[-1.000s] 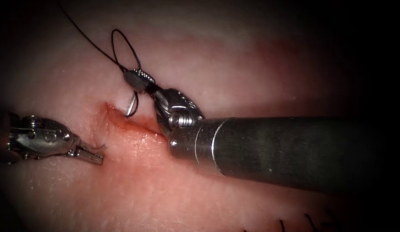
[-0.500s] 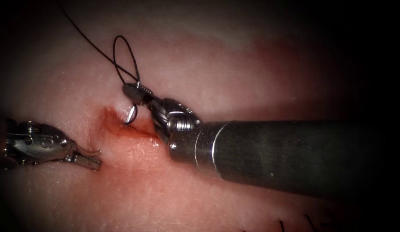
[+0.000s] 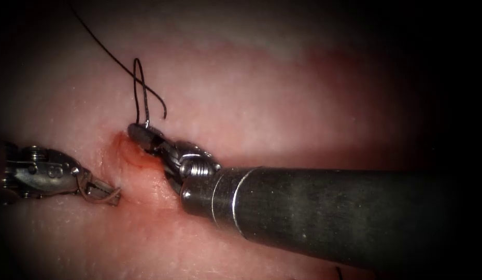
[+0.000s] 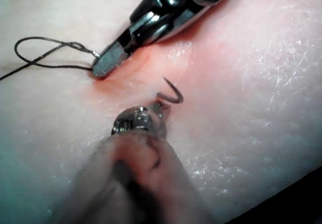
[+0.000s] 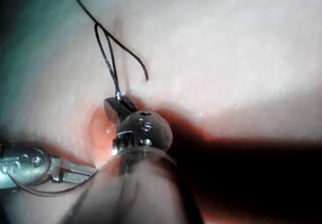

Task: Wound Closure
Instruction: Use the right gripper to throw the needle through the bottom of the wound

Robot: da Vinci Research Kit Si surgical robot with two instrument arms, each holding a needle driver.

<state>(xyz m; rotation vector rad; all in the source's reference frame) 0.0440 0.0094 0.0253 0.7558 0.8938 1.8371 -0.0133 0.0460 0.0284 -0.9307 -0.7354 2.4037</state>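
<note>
Here, in the endoscope view, the right arm's tool reaches in from the right and bears down at the upper end of the cut in the tissue. Its jaws are closed tight on the needle at the very tail, where the thread joins. Beyond that grip the needle's curve drops out of sight into the tissue at the cut's edge, so a hold this far back appears meant to leave the whole curve free to travel. The black thread comes down from the upper left and stands in a narrow loop just above the jaws, slack and clear of the red fluid along the cut. The left arm's tool lies on the left side of the cut, apparently placed to meet the needle's point there; whether it grips anything cannot be told. In the left wrist view a small dark hooked piece rises from the tissue just beside that tool's tip; it may be the needle's point, though that is unsure. The right tool's closed tip presses on the reddened edge beyond it. The right wrist view shows the same clamped tip against the tissue, the loop upright above it.
</note>
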